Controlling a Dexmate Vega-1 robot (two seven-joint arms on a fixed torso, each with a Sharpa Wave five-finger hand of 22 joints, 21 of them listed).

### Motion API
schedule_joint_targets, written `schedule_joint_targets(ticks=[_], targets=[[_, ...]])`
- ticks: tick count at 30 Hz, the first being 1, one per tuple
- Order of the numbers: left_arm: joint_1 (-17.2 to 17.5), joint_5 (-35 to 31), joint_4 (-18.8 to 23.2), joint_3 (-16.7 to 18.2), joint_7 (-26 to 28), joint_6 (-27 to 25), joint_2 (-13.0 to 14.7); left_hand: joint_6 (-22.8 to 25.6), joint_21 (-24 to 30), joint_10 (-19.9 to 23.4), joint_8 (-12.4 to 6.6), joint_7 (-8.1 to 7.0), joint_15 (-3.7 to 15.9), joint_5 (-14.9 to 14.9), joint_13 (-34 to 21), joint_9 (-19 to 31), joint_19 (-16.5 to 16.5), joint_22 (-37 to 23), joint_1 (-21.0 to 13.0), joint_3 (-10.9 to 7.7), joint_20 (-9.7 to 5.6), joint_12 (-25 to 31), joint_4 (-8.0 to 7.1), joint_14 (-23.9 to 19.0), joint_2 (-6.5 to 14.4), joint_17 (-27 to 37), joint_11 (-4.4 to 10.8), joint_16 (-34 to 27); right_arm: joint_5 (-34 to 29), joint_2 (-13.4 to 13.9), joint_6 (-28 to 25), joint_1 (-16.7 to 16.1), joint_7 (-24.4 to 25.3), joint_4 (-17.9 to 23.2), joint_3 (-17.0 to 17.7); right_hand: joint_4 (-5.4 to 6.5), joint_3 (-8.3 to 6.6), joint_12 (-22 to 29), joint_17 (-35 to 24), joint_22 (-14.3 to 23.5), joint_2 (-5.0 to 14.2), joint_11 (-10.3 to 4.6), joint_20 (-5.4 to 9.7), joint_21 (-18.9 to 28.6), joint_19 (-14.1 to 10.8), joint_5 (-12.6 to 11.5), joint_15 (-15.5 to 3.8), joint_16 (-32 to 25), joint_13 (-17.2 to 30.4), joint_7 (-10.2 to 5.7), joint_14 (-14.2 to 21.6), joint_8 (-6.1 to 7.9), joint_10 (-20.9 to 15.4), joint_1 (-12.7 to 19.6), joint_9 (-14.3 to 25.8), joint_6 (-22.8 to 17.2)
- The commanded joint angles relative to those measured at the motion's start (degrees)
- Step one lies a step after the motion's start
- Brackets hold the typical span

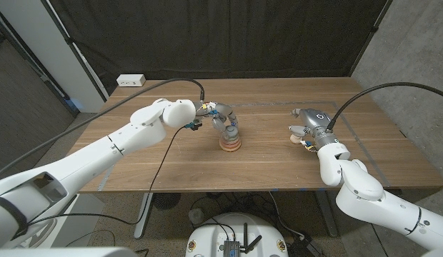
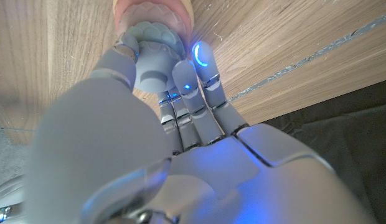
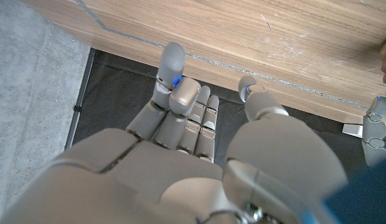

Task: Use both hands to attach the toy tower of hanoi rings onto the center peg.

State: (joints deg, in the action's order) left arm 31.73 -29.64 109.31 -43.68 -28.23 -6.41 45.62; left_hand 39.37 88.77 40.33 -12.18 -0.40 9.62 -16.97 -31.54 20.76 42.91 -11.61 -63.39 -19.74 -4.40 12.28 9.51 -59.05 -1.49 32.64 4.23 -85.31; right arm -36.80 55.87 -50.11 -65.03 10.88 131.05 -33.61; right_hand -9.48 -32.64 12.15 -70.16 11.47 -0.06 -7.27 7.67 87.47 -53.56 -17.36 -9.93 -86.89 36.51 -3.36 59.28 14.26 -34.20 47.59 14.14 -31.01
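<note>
Step in hand: seating a ring on the stack, by the look of it — left hand [image 1: 220, 119] down on top of the toy tower [image 1: 231, 142] near the table's middle.
Left hand: grasping a pale blue scalloped ring [image 2: 157, 45] between thumb and fingers [image 2: 192, 78], pressed down against the top of the stack; grip plainly seen in the left wrist view.
Tower: short stack of rings, pinkish-orange at the base, standing on the wooden table [image 1: 279, 164]; center peg itself hidden under the ring and fingers, so how far the ring sits down cannot be told.
Right hand: [image 1: 309, 127] well apart from the tower on the robot's right, hovering over the table; holding nothing, fingers loosely apart in the right wrist view.
Small pale piece: [image 1: 291, 138] just beside the right hand on the table; too small to name for certain, possibly a further ring.
Progress: judged as well along — several rings already stacked, the blue one being pressed home.
Next move calls for: a straight downward push to settle the blue ring, then a clean letting-go without tilting the stack; the right hand perhaps to reach for the pale piece nearby.
Risk: sideways drag from the fingers toppling or shifting the small tower.
</note>
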Motion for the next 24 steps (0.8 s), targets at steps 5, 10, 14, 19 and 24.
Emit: schedule_joint_targets(ticks=[5, 10, 14, 19, 24], targets=[[0.37, -0.05, -0.09, 0.03, 0.12, 0.42, -0.04, -1.00, 0.26, 4.13, 0.37, -0.38, 2.88, -0.31, -5.10, 0.06, 0.02, -0.02, 0.11, 0.59, -7.45, -0.79, -0.42, -0.17, 0.25, 0.19, 5.62, 0.13, 0.53, 0.54, 0.00, -0.14, 0.65, 0.25, 0.00, 0.01, -0.32, -0.20, -0.04, 0.12, 0.11, -0.12, 4.72, 0.28, -0.20, -0.38, -2.44, -0.27, 0.15, 0.06, 0.23, -0.08, -0.45, 0.16, 0.11, -0.34], [0.45, -0.22, 0.29, 0.29, 0.07, 0.47, 0.36, -2.86, 0.00, 2.05, 0.96, -0.32, 2.89, -0.19, -4.77, 0.01, -0.05, 0.14, 1.68, 1.39, -7.40, -1.49, -0.79, 0.12, -0.48, -0.24, 5.25, 0.47, 0.36, 0.53, -0.24, -0.09, 0.73, 0.40, -0.19, 0.00, -0.33, -0.21, 0.05, 0.10, 0.12, -0.11, 4.72, 0.26, -0.19, -0.39, -2.45, -0.17, 0.16, 0.07, 0.12, -0.11, -0.42, 0.16, 0.11, -0.32], [0.43, -0.32, 0.68, 0.49, -0.27, 0.42, 0.68, -5.28, -0.24, -0.61, 1.51, -0.03, 2.88, -0.16, -4.54, -0.10, -0.35, 0.24, 2.75, 1.94, -7.43, -1.93, -0.89, 0.73, -0.91, -1.10, 4.75, 1.18, 0.07, 0.58, -0.39, 0.02, 0.61, 0.52, -0.47, 0.00, -0.32, -0.22, 0.02, 0.09, 0.11, -0.12, 4.72, 0.25, -0.18, -0.39, -2.45, -0.19, 0.14, 0.05, 0.13, -0.12, -0.44, 0.14, 0.11, -0.31], [0.56, -0.41, 1.20, 0.78, -0.53, 0.28, 1.02, -8.22, -0.54, -4.10, 1.71, 0.67, 2.89, -0.22, -4.14, -0.38, -1.03, 0.33, 3.90, 2.69, -7.42, -1.99, -0.83, 1.67, -1.57, -2.74, 3.59, 2.26, -0.05, 0.65, -0.28, -0.03, 0.72, 0.70, -0.49, 0.00, -0.32, -0.22, -0.01, 0.10, 0.09, -0.13, 4.72, 0.26, -0.19, -0.39, -2.45, -0.22, 0.16, 0.06, 0.15, -0.12, -0.44, 0.12, 0.11, -0.35], [0.59, -0.85, 1.82, 0.93, -1.09, -0.20, 1.34, -10.58, -0.72, -7.08, 1.91, 1.25, 2.88, -0.26, -3.83, -0.65, -1.44, 0.38, 4.61, 3.25, -7.44, -2.25, -0.77, 1.82, -2.17, -3.49, 2.71, 2.47, -0.14, 0.76, -0.32, -0.06, 0.56, 0.86, -0.50, 0.00, -0.32, -0.23, -0.03, 0.09, 0.09, -0.21, 4.72, 0.25, -0.18, -0.39, -2.45, -0.25, 0.17, 0.05, 0.17, -0.12, -0.43, 0.11, 0.11, -0.40]])
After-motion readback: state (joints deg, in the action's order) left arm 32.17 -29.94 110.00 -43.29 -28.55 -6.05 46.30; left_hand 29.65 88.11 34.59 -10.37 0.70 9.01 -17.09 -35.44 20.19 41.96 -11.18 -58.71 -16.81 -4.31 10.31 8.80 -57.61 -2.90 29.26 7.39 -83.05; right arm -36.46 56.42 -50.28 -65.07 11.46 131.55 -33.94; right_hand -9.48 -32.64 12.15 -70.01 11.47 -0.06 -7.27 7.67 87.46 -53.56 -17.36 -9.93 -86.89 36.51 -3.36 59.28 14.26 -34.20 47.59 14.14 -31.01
